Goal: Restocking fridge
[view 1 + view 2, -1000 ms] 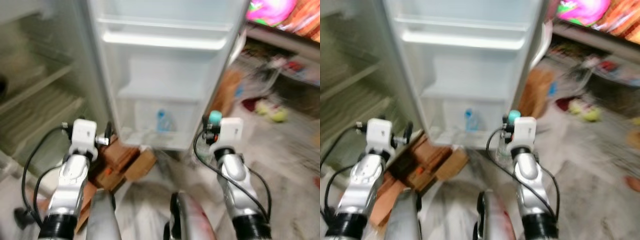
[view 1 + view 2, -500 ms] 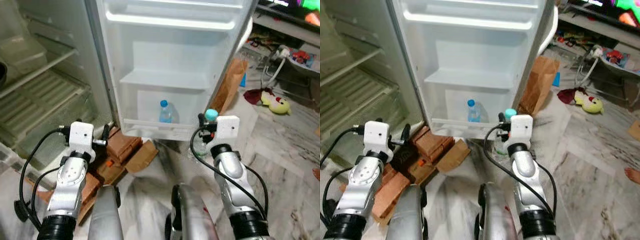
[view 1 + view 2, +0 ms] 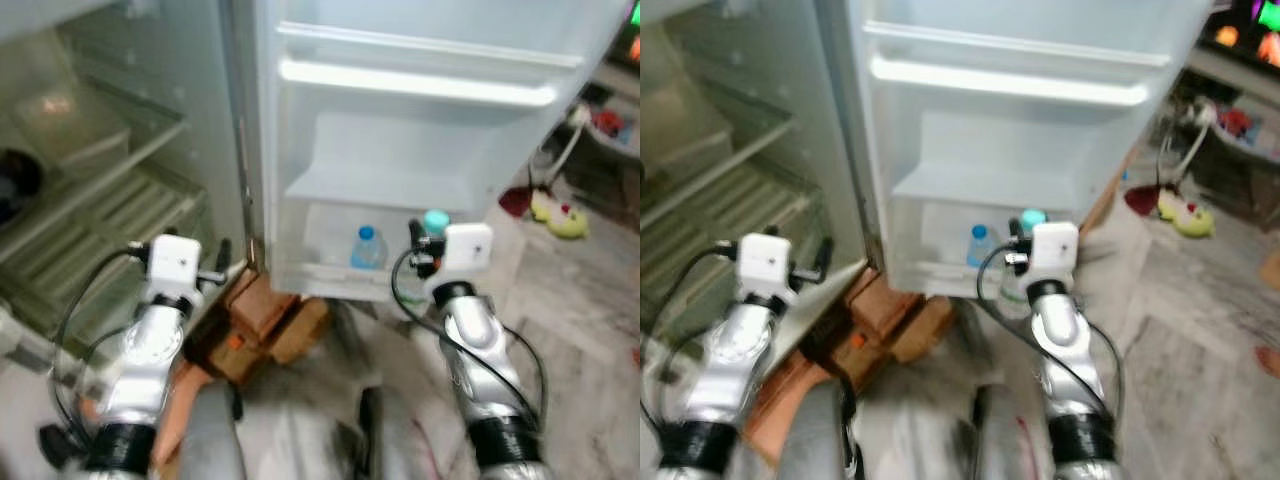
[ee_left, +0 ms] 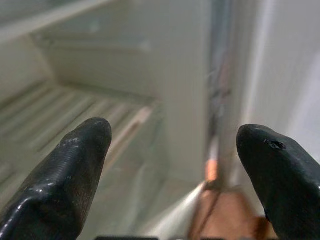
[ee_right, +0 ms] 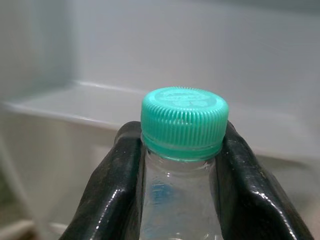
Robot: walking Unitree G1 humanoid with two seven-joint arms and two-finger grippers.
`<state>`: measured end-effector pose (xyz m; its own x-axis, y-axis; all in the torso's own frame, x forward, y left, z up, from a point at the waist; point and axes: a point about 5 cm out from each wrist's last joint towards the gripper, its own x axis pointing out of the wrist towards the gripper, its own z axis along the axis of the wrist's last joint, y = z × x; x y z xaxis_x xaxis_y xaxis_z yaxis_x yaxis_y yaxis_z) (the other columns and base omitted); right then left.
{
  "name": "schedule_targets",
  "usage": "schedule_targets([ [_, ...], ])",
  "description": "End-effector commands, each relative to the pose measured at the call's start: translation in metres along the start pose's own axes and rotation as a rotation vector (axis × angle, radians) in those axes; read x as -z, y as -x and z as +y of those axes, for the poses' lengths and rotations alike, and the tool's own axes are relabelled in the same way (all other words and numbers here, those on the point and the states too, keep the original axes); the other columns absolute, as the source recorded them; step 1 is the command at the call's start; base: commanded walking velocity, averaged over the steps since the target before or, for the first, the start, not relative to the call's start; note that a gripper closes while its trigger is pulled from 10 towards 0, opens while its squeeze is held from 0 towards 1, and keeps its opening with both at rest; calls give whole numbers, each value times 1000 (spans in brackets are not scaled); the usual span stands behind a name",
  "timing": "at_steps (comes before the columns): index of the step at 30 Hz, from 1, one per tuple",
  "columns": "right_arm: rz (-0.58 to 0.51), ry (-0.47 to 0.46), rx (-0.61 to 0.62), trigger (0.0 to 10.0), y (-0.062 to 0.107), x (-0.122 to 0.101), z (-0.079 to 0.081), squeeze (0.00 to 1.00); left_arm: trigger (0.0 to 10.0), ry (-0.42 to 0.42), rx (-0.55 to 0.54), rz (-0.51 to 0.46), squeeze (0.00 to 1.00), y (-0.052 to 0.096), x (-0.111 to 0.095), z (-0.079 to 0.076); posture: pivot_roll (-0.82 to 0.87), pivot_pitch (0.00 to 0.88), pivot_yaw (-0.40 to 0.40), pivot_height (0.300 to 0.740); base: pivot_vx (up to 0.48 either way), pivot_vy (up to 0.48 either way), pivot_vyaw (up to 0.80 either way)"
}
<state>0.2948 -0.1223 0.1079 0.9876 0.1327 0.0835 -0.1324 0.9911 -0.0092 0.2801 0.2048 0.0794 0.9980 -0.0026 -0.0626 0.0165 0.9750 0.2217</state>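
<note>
Bottle (image 5: 181, 165), cap lettering unreadable, in right jaws.

bottle (image 5: 181, 200): clear plastic, ribbed teal cap (image 5: 184, 121) | fridge door (image 3: 420, 150): smooth white plastic | floor (image 3: 1200, 380): veined marble

Lived-in home, w/ open fridge (image 3: 150, 130) and its door (image 3: 420, 150) swung wide, shelves nearly bare. Marble-look tile floor (image 3: 1200, 360), flattened cardboard boxes (image 3: 265, 320) by fridge base, yellow plush toy (image 3: 1185, 212) on floor at right, cluttered low shelf w/ bright TV screen (image 3: 1250, 25) behind.
</note>
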Motion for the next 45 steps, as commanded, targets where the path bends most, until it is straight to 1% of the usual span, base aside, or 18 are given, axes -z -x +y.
schedule_targets([
  [1,1,26,58,10000,1,0,-16,0,10000,3,39,-21,0,-2,-5,-13,22,103,-88,613,0,0,0],
  [2,4,9,70,10000,1,1,-18,0,10000,-3,50,-29,0,-2,-6,-14,21,104,-88,613,0,0,0],
  [9,1,10,71,10000,1,0,-18,0,10000,-7,74,-55,0,-3,-10,-18,18,104,-85,613,0,0,0],
  [22,-5,21,72,10000,0,0,-17,0,10000,-8,86,-71,0,-2,-12,-20,20,105,-87,613,336,-293,0],
  [24,-6,22,71,10000,0,0,-17,0,10000,-6,87,-73,0,-2,-12,-20,19,106,-87,613,371,0,0],
  [26,-7,21,71,10000,0,0,-17,0,10000,15,86,-71,0,-2,-12,-21,18,106,-87,613,0,0,0],
  [34,-5,19,60,10000,-1,1,-15,0,10000,19,78,-74,0,-1,-12,-19,23,112,-88,613,0,0,0],
  [40,3,14,49,10000,-1,2,-13,0,10000,22,70,-69,0,1,-11,-16,28,121,-87,613,0,0,0],
  [43,10,12,38,10000,-2,4,-12,0,10000,21,64,-58,0,2,-9,-14,30,130,-86,598,0,0,0],
  [45,26,17,21,10000,-4,7,-10,0,10000,67,73,-10,0,2,-5,-13,32,143,-85,583,0,0,0],
])
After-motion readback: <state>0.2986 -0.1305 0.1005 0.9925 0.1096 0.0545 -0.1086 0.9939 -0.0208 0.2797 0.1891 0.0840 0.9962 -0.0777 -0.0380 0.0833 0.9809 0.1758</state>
